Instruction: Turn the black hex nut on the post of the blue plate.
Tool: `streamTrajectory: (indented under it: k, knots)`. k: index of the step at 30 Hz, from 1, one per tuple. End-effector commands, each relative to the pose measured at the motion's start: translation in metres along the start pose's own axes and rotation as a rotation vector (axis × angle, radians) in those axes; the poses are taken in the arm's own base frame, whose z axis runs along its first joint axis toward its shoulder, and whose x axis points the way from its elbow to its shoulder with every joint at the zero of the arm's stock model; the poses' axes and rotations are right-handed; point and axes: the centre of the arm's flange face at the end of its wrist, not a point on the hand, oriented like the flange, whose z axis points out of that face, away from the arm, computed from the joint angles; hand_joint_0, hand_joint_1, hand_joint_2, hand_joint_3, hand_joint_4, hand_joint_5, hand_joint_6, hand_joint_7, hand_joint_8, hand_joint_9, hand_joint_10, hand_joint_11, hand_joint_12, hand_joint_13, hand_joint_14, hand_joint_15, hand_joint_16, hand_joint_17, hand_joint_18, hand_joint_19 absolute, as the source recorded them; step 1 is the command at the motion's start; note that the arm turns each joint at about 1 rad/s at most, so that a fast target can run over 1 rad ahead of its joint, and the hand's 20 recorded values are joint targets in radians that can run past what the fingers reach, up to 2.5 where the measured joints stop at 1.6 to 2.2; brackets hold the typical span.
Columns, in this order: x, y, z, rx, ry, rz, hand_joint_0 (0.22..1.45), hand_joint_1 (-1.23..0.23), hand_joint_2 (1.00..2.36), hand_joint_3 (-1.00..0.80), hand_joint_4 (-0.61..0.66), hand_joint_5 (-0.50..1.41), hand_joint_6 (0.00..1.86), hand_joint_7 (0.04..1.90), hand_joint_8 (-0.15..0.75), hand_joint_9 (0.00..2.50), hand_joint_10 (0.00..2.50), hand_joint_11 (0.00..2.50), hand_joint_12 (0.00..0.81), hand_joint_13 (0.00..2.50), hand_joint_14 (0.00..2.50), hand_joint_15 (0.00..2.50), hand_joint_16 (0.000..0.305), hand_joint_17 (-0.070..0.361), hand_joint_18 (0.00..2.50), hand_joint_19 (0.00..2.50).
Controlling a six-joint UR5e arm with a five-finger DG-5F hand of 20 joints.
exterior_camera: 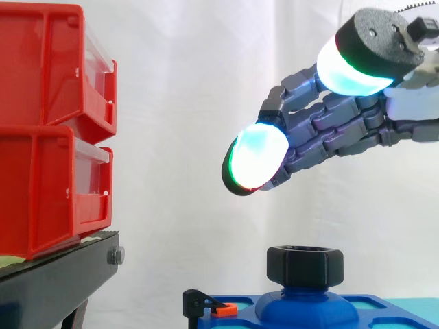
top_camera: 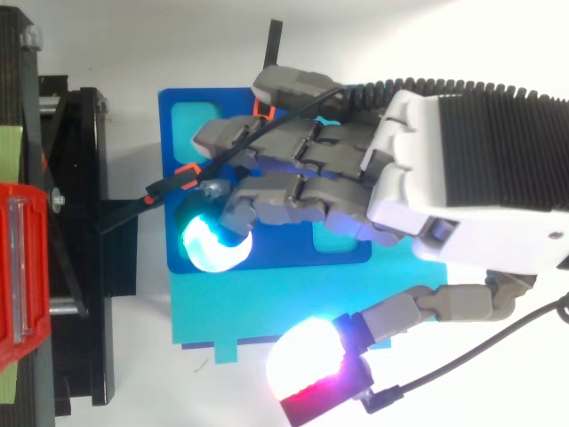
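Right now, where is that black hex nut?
In the side view, the black hex nut sits low at centre on the post of the blue plate, right of the red plastic bins; the fingers of the hand hover above it without touching.

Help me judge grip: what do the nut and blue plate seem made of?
Nut: matte black, possibly plastic or coated metal; its faces show only dull highlights. Plate: probably moulded plastic, semi-gloss blue; rounded edges, soft sheen.

No writing, number or sign was legible on the stacked red plastic bins (exterior_camera: 48,123), the flat blue plate (top_camera: 284,255) or the black hex nut (exterior_camera: 305,265).
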Motion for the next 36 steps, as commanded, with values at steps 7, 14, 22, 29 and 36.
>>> streamTrajectory:
  k: [7,14,22,29,36]
  knots:
    - [0.011,-0.001,0.005,0.0,0.031,-0.048,0.47,-0.45,1.0,-0.5,0.23,-0.22,0.5,0.82,0.311,0.25,0.0,0.0,0.426,0.22,0.0,0.0,0.061,0.138,0.16,0.08]
    - [0.016,-0.003,0.006,0.003,0.042,-0.068,0.42,-0.6,1.0,-0.5,0.23,-0.22,0.5,0.84,0.316,0.21,0.0,0.0,0.434,0.18,0.0,0.0,0.061,0.138,0.09,0.09]
    - [0.016,-0.007,0.004,0.016,0.059,-0.083,0.46,-0.91,1.0,-0.5,0.19,-0.23,0.5,0.82,0.286,0.24,0.0,0.0,0.395,0.23,0.0,0.0,0.052,0.117,0.16,0.0]
    - [0.013,-0.009,0.005,0.015,0.051,-0.109,0.52,-0.98,1.0,-0.5,0.17,-0.23,0.5,0.81,0.263,0.25,0.0,0.0,0.369,0.25,0.0,0.0,0.046,0.104,0.17,0.0]
    - [0.011,-0.013,0.005,0.016,0.053,-0.119,0.53,-0.96,1.0,-0.5,0.17,-0.24,0.5,0.8,0.262,0.25,0.0,0.0,0.366,0.25,0.0,0.0,0.045,0.101,0.18,0.0]
